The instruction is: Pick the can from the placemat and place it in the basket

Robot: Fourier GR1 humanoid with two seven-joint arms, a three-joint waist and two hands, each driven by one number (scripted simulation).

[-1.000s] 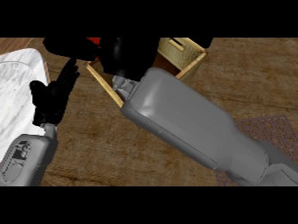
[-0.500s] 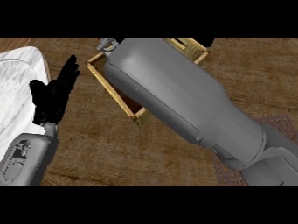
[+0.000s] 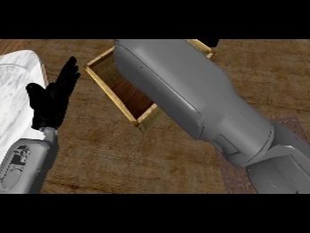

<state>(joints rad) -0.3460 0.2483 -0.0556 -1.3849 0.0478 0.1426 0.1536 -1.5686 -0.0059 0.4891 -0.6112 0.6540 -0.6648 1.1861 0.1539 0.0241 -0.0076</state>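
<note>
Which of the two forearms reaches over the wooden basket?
The right forearm: it crosses over the basket. The left forearm stays beside it, near the white sink.

Brown wood-grain counter with a white marbled fixture at the left

The background is filled mostly by a counter top (image 3: 117, 159), on which a dark brown wood grain with lighter streaks is seen running across. At the left edge a white, grey-veined marbled surface (image 3: 6, 98) with a rounded corner is set into or upon the counter, and a raised curved ridge is seen on it; what it is cannot be told. Even, soft light is cast over the counter, with faint shading. No wall, floor or window is shown.
</note>
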